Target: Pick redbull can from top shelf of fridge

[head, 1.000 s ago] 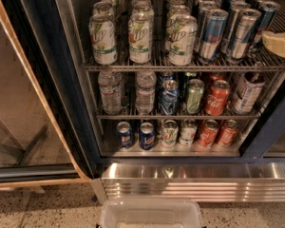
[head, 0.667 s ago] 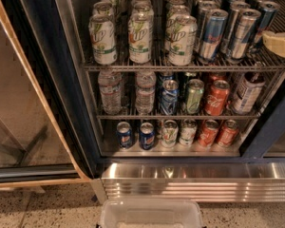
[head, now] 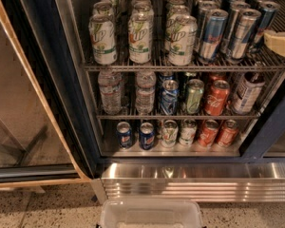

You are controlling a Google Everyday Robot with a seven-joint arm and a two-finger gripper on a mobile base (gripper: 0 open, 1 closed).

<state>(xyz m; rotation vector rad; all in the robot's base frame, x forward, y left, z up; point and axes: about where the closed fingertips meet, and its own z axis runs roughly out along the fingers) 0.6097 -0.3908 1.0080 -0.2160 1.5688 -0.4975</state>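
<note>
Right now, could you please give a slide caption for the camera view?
Fridge with redbull cans right of 7UP cans on the top shelf, gripper at the right edge beside them.

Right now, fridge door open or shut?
Open: glass sliding door sits left, redbull cans exposed on top shelf. Gripper at right edge beside them.

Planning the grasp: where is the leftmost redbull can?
Camera view, top shelf, right of centre: the redbull can stands up front beside a 7UP can; the gripper is at the right edge.
</note>
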